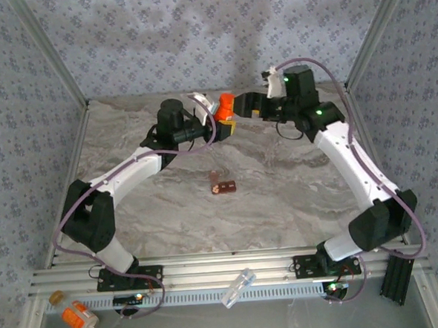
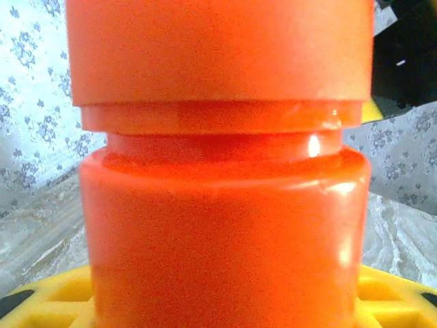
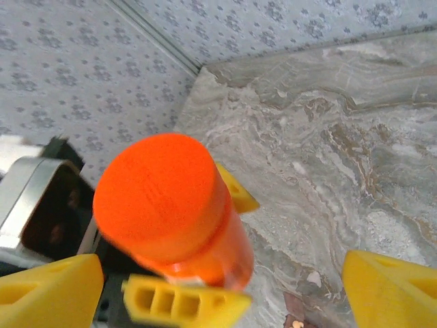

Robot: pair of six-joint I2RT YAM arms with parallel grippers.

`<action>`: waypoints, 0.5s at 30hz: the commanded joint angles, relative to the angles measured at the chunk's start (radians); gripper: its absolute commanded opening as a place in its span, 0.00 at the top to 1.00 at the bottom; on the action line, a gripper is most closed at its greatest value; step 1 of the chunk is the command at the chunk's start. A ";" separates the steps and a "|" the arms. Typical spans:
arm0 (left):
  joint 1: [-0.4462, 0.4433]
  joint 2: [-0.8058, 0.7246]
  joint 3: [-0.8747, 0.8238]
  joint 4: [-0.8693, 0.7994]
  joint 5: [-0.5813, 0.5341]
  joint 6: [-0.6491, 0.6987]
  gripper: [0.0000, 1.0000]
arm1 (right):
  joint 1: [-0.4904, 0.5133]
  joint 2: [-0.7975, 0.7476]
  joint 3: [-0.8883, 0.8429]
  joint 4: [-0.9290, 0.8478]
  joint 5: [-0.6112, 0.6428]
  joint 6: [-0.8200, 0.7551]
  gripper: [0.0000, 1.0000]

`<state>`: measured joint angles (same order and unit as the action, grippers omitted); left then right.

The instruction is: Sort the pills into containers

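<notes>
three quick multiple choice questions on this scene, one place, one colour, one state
1. Where is the dark pill box? A. mid-table B. on the near ledge C. in the far left corner
2. What colour is the cap of the held bottle? A. white B. orange C. blue
3. How is the right gripper? A. shut on the cap B. shut, empty C. open

1 A: it lies at the middle of the table.
2 B: the cap matches the orange body.
3 C: its yellow fingers stand wide, clear of the cap.
</notes>
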<state>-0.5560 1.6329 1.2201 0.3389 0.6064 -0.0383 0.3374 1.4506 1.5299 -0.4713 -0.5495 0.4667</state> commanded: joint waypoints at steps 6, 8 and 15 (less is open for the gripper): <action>0.026 -0.011 0.020 0.064 0.159 -0.030 1.00 | -0.078 -0.047 0.080 -0.041 -0.156 -0.178 0.13; 0.030 -0.009 0.022 0.058 0.197 -0.037 1.00 | -0.075 -0.015 0.144 -0.095 -0.137 -0.215 0.18; 0.030 -0.002 0.041 0.016 0.288 -0.049 1.00 | -0.003 0.106 0.334 -0.275 -0.069 -0.322 0.19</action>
<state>-0.5301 1.6329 1.2205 0.3408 0.8139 -0.0731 0.3031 1.5227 1.8084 -0.6315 -0.6460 0.2260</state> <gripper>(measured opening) 0.544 0.816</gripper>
